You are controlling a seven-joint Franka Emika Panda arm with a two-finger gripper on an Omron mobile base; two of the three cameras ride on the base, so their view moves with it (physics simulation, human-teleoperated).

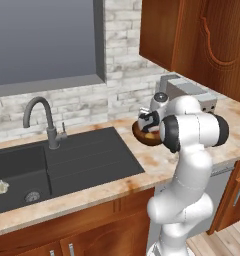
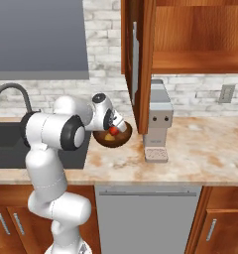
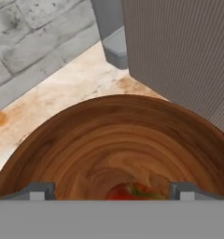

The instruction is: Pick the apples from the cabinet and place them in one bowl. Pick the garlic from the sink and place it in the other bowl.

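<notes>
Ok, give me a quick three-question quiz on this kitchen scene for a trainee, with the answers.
1. True or false: the garlic lies in the sink.
2. Where is the red apple? A) on the cabinet shelf B) in the reddish-brown bowl C) on the counter
3. Fill in: the gripper hovers over the bowl with its jaws ____.
Key: 1 true; 2 B; 3 open.
</notes>
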